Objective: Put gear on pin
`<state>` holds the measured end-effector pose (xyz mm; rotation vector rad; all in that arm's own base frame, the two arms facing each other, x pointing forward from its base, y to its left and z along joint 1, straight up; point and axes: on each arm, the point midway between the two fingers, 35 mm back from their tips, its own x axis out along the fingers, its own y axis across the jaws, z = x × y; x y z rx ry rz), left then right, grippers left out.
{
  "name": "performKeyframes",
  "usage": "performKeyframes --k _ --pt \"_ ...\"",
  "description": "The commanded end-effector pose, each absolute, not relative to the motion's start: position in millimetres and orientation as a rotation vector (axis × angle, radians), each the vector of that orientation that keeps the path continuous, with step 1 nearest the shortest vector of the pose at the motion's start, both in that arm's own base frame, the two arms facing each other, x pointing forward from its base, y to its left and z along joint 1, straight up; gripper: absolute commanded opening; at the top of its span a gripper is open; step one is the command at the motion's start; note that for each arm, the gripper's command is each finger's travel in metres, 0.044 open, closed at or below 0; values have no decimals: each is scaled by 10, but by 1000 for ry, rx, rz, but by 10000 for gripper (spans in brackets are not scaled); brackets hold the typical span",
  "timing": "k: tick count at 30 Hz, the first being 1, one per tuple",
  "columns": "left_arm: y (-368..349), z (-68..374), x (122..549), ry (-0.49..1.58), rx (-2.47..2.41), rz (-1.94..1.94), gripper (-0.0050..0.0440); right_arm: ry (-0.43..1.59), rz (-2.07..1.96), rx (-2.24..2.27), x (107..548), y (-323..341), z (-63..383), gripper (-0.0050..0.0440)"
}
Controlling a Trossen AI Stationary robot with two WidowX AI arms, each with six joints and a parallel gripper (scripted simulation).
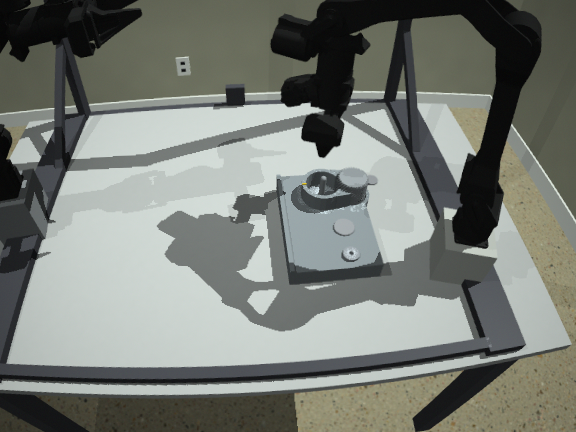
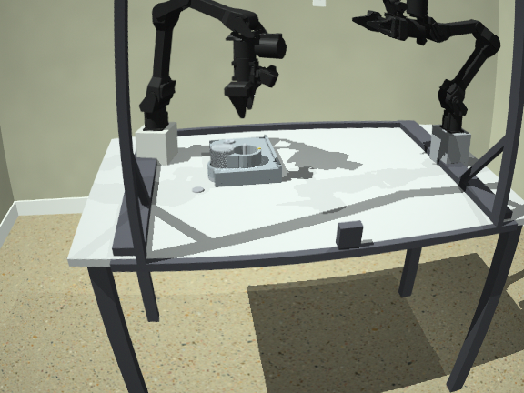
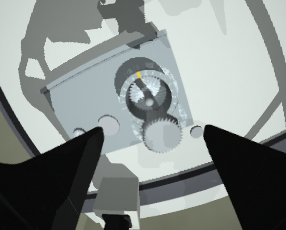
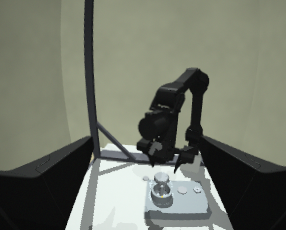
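Note:
The loose gear [image 3: 136, 94] lies low inside the round collar [image 1: 320, 201] [image 2: 250, 160] [image 3: 124, 98], around the upright pin [image 1: 323, 185] [image 3: 149, 102]. The collar's yellow mark [image 1: 304, 184] [image 2: 259, 148] [image 3: 139, 75] is on its rim. A dark band runs from the pin toward this mark; I cannot tell whether it is the arrow or a shadow. My left gripper [image 1: 325, 153] [image 2: 242, 115] [image 3: 154, 131] is open and empty, well above the collar. My right gripper [image 1: 142, 3] [image 2: 356, 19] is open and empty, high above the table's other side.
A toothed gear [image 1: 353, 177] [image 2: 220, 149] [image 3: 162, 136] stands beside the collar on the grey base plate [image 1: 315, 250] [image 3: 75, 100]. The plate also carries a flat disc [image 1: 344, 227] [image 3: 108, 125] and a small ring [image 1: 351, 251]. Another disc [image 1: 372, 180] [image 2: 197, 189] [image 3: 196, 131] lies off the plate.

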<state>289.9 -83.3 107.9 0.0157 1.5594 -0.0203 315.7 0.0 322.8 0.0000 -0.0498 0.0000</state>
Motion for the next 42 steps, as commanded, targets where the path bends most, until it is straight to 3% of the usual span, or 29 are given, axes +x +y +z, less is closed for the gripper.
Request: performKeyframes --k 1,24,42 --pt "-843 1172 2909 1531 4 -26 369 -76 0 0 3138 0 3331 400" --pt "-480 1974 3460 743 -70 -87 369 -76 0 0 3138 0 3331 400" --pt "-123 2896 3333 162 -29 -35 369 -76 0 0 3138 0 3331 400"
